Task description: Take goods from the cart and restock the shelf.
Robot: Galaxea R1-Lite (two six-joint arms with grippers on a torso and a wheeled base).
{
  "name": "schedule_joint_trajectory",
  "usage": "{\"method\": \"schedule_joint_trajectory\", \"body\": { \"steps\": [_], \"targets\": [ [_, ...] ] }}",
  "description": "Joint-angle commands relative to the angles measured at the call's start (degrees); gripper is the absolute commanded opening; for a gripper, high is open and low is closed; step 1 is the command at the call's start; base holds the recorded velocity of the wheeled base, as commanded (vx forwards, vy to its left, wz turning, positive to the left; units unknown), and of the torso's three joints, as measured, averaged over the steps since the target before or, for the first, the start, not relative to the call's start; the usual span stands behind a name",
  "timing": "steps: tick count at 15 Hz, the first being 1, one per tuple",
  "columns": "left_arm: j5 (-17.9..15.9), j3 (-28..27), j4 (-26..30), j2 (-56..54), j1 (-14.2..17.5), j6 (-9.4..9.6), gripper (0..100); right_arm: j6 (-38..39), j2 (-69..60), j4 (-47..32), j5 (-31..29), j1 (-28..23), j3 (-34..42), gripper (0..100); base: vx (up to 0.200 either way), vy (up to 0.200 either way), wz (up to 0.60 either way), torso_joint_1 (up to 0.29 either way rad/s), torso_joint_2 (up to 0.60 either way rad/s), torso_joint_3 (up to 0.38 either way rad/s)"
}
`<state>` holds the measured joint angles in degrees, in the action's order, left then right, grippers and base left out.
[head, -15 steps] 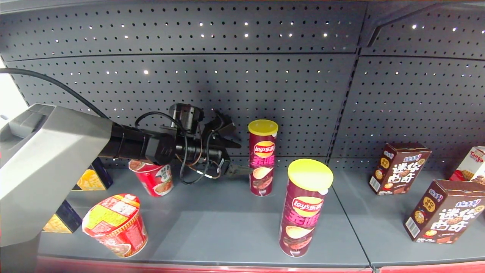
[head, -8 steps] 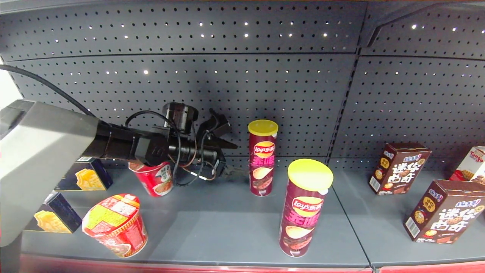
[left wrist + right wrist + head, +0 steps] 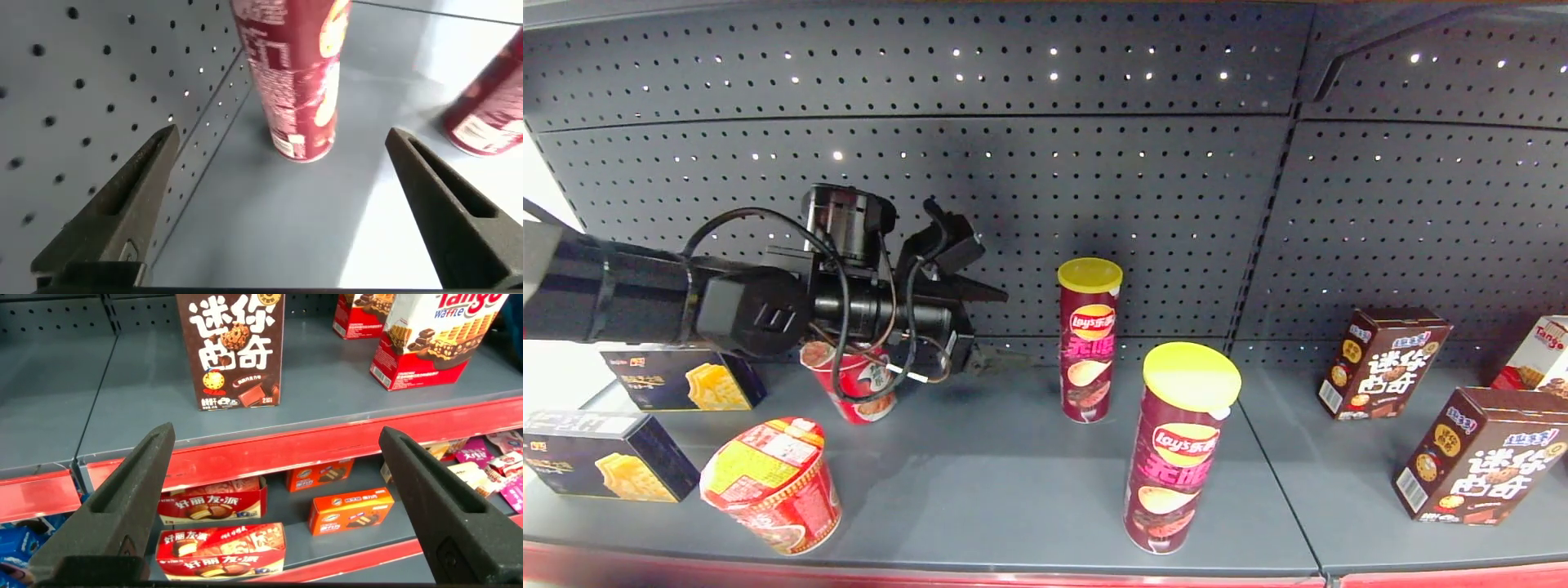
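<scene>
Two maroon chip cans with yellow lids stand upright on the grey shelf (image 3: 1013,490): one at the back (image 3: 1088,339), one nearer the front edge (image 3: 1181,447). My left gripper (image 3: 1001,327) hovers just left of the back can, open and empty, a short gap away from it. In the left wrist view its fingers (image 3: 122,212) spread wide before the back can (image 3: 298,73), with the front can (image 3: 486,114) off to one side. My right gripper (image 3: 278,434) is open and empty, facing the red shelf edge (image 3: 327,445) lower down.
Two red cup noodles (image 3: 772,483) (image 3: 854,384) and two dark-blue boxes (image 3: 605,457) (image 3: 682,380) sit at the left, below and partly behind the arm. Brown cookie boxes (image 3: 1380,363) (image 3: 1478,457) and a wafer box (image 3: 1539,355) stand at the right. Pegboard closes the back. Bare shelf lies between the cans and cups.
My left arm has drawn back to the left and risen a little, away from the back chip can. Its gripper stayed open. The cans have not moved.
</scene>
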<state>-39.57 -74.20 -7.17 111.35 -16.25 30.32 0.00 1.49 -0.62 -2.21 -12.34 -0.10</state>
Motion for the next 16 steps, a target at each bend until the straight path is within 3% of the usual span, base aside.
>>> {"method": "schedule_joint_trajectory", "body": {
  "steps": [1,2,4,7,11,12,14,16],
  "targets": [
    [3.7,9.3,-2.9,-9.5,0.1,-1.31,100,0.0,0.1,0.0,0.0,0.0,0.0,100,0.0,0.0,0.0,0.0,0.0,0.0],
    [5.6,12.1,-4.2,-11.8,0.1,-2.19,100,0.0,0.0,0.0,0.0,0.0,0.0,100,0.0,0.0,0.0,0.0,0.0,0.0],
    [9.5,20.1,-8.1,-19.2,0.1,-6.24,100,0.0,0.1,0.0,0.0,0.0,0.0,100,0.0,0.0,0.0,0.0,0.0,0.0],
    [15.1,27.1,-11.0,-28.6,0.3,-10.19,100,0.0,0.0,0.0,0.0,0.0,0.0,100,0.0,0.0,0.0,0.0,0.0,0.0],
    [23.0,34.0,-14.9,-37.3,0.6,-12.39,100,0.0,0.0,0.0,0.0,0.0,0.0,100,0.0,0.0,0.0,0.0,0.0,0.0],
    [26.2,37.4,-17.7,-40.2,1.3,-14.23,100,0.0,0.1,0.0,0.0,0.0,0.0,100,0.0,0.0,0.0,0.0,0.0,0.0],
    [31.0,44.3,-22.5,-45.5,2.1,-14.94,100,0.0,0.1,0.0,0.0,0.0,0.0,100,0.0,0.0,0.0,0.0,0.0,0.0],
    [36.8,47.0,-23.1,-49.5,2.1,-16.52,100,0.0,0.0,0.0,0.0,0.0,0.0,100,0.0,0.0,0.0,0.0,0.0,0.0]
  ]
}}
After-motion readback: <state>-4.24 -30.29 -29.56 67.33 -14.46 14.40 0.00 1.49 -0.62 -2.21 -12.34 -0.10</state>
